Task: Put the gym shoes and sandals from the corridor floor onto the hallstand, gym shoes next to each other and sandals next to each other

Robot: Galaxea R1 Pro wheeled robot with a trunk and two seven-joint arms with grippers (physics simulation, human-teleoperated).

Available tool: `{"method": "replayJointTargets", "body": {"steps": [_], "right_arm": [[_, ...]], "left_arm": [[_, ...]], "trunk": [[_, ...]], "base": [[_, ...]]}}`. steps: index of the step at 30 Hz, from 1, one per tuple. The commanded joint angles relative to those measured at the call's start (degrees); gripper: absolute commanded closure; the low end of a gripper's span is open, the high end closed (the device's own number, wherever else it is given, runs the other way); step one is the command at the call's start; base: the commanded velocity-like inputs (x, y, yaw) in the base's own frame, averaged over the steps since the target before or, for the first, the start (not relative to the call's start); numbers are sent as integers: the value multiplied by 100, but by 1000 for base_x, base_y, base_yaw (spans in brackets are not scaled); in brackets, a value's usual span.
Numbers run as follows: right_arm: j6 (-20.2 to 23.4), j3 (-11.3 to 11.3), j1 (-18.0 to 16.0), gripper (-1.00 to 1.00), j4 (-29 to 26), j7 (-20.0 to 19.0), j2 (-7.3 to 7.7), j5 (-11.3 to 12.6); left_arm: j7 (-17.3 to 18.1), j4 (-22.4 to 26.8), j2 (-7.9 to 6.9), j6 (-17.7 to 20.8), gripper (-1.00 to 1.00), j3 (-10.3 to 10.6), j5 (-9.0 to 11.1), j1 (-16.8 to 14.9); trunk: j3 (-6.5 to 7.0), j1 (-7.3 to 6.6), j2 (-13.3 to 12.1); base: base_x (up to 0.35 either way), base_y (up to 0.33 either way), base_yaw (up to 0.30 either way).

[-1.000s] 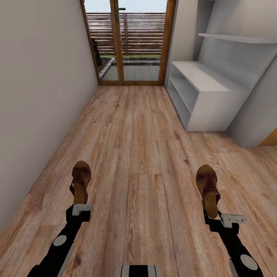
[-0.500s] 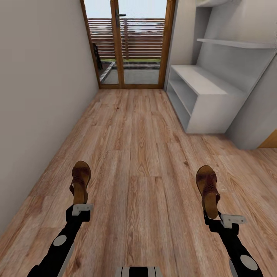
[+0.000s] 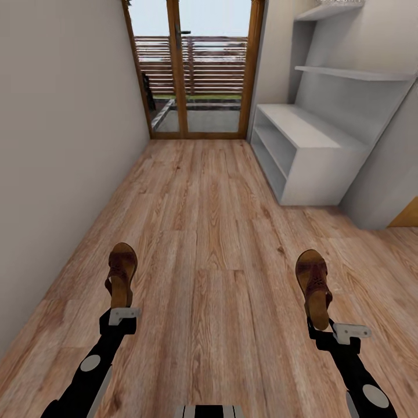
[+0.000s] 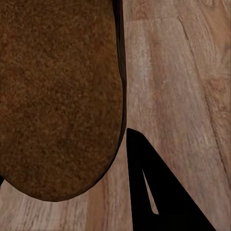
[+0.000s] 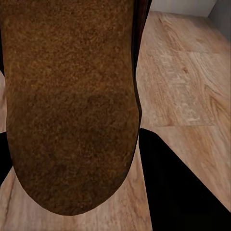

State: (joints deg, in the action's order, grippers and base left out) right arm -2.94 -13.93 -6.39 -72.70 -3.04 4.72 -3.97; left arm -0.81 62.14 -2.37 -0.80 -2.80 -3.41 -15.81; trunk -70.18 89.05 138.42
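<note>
In the head view each arm holds one brown sandal above the corridor floor (image 3: 215,220). My left gripper (image 3: 121,309) is shut on the heel of the left sandal (image 3: 122,270). My right gripper (image 3: 318,324) is shut on the heel of the right sandal (image 3: 313,278). The left wrist view shows that sandal's brown sole (image 4: 57,96) beside a black finger (image 4: 159,197). In the right wrist view the other sole (image 5: 72,106) sits between dark fingers (image 5: 183,192). The pale grey hallstand (image 3: 313,154) stands ahead on the right, its bench and tiers bare. The gym shoes are out of view.
A grey wall (image 3: 58,145) runs close along the left. A wood-framed glass door (image 3: 197,75) closes the corridor's far end. Right of the hallstand a grey panel (image 3: 383,174) juts out, with a brown edge (image 3: 407,215) behind it.
The whole picture has shifted: door and hallstand sit lower and farther off, and more of the upper shelves shows, so the camera moved. Both arms keep their sandals in the same pose.
</note>
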Motion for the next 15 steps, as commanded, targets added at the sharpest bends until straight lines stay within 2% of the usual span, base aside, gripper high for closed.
{"method": "replayJointTargets", "body": {"steps": [1,15], "right_arm": [[-13,-13,-2,100,2,-30,-1,-25],[-13,-13,-2,100,2,-30,-4,-25]], "left_arm": [[2,0,0,-7,100,-2,-55,-1],[2,0,0,-7,100,-2,-55,-1]], "trunk": [[5,-1,1],[131,-1,1]], "base": [[0,0,0],[0,0,0]]}}
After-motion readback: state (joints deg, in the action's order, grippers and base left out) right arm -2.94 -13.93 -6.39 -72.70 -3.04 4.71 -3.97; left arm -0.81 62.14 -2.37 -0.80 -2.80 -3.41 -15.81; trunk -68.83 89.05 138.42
